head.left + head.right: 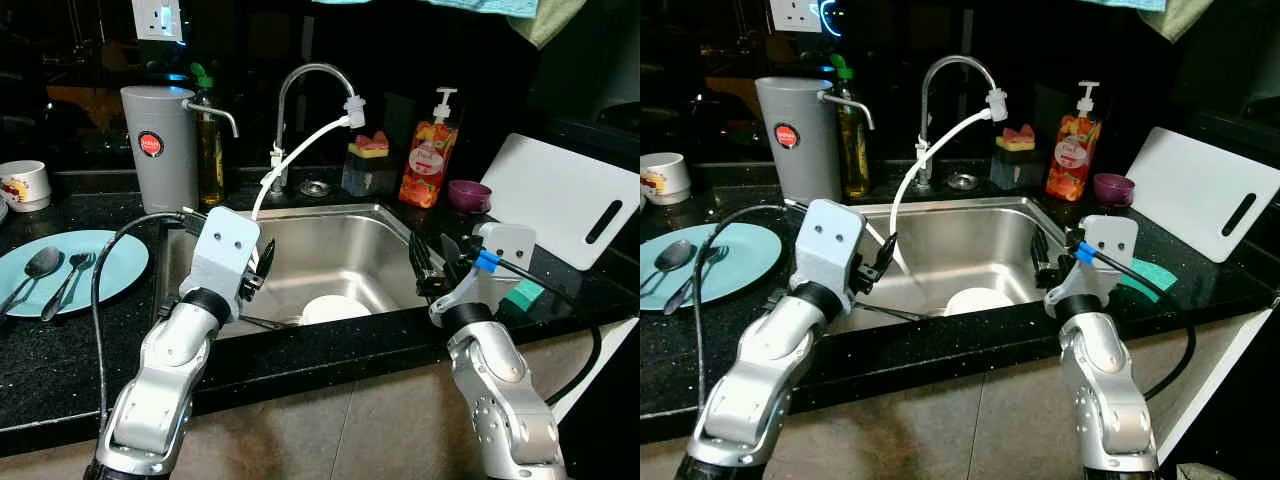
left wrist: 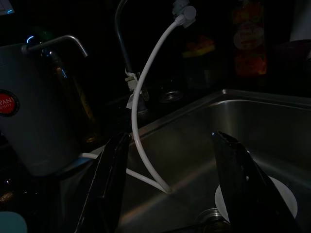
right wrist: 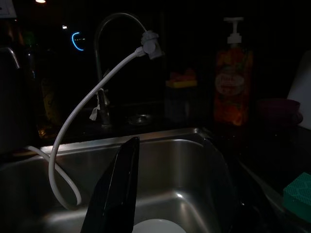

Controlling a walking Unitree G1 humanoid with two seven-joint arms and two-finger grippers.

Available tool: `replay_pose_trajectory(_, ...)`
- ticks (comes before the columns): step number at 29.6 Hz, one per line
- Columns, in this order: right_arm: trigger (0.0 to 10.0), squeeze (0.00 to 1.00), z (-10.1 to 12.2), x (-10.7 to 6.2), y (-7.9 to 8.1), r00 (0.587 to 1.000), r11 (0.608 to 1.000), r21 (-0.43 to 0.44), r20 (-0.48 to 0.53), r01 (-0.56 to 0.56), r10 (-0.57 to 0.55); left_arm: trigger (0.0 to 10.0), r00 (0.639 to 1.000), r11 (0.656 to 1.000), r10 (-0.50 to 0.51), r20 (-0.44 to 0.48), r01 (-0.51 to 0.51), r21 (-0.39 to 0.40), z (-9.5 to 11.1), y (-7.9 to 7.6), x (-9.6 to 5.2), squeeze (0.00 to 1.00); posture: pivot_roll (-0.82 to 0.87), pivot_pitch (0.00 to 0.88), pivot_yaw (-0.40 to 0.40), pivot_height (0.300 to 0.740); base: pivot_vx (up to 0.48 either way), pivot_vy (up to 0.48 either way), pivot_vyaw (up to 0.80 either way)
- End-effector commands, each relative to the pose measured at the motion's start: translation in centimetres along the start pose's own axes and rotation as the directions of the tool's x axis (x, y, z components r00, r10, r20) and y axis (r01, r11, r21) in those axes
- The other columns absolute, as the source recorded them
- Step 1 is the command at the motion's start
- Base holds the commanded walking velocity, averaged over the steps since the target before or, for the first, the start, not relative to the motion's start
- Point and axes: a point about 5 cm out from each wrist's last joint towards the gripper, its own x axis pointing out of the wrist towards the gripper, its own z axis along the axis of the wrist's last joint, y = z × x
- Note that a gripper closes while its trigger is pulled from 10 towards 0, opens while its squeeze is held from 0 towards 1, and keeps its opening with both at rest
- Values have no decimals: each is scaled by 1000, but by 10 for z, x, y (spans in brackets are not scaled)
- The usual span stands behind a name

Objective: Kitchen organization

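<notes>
One white mug [image 1: 24, 184] with a printed picture, far left on the black speckled desk [image 1: 60, 350]. One pale blue round plate [image 1: 75, 270] nearer, bearing one metal spoon and one metal fork. One grey cylindrical water dispenser [image 1: 160, 148] with a red badge, and just beside it one green-capped bottle of yellow oil [image 1: 209, 140]. One left pincer [image 1: 262, 272] over the left rim of the sink, fingers spread wide with nothing between them. One stainless steel sink [image 1: 330, 250], centre. One curved chrome tap [image 1: 300, 100] behind it, trailing one white hose [image 1: 295, 160] into the basin. One white round plate [image 1: 335, 308] on the sink floor, at the near edge, lying between the two pincers and below both, touching neither. One sponge holder [image 1: 368, 165], one orange pump soap bottle [image 1: 430, 150] and one small purple bowl [image 1: 468, 195] along the far rim. One right pincer [image 1: 430, 262] over the right rim of the sink, fingers apart, holding nothing. One green sponge [image 1: 523, 294] just right of it. One white cutting board [image 1: 565, 205], far right.
</notes>
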Motion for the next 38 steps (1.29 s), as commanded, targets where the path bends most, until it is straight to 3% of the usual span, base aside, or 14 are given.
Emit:
replay_pose_trajectory(1, 10000, 0, -2, 0, -1, 1000, 1000, -8, -3, 6, -6, 10000, 1000, 1000, -5, 5, 5, 9, 1, -1, 1, 0, 186, 18, -105, 740, 0, 0, 0)
replay_pose_trajectory(38, 10000, 0, -1, -1, -2, 1000, 1000, -12, -3, 10, -10, 10000, 1000, 1000, -6, 2, 6, 4, 1, -3, 1, 0, 176, 23, -104, 740, 0, 0, 0)
